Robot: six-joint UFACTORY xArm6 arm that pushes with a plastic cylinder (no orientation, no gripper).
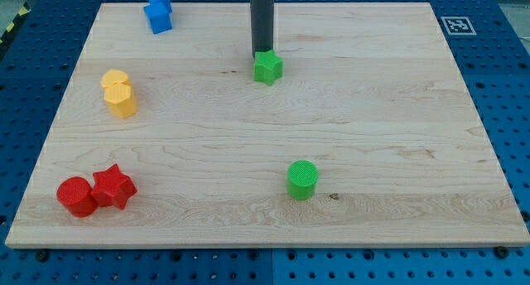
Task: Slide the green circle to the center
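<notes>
The green circle (302,179) stands on the wooden board toward the view's bottom, a little right of the middle. My tip (262,55) is at the view's top centre, touching the top edge of a green star (267,67). The rod rises straight up out of the frame. The tip is far above the green circle in the view, with bare board between them.
Two blue blocks (157,12) sit at the view's top left. Two yellow blocks (119,93) sit at the left. A red circle (75,195) and a red star (113,186) touch at the bottom left. The wooden board (397,111) lies on a blue pegboard table.
</notes>
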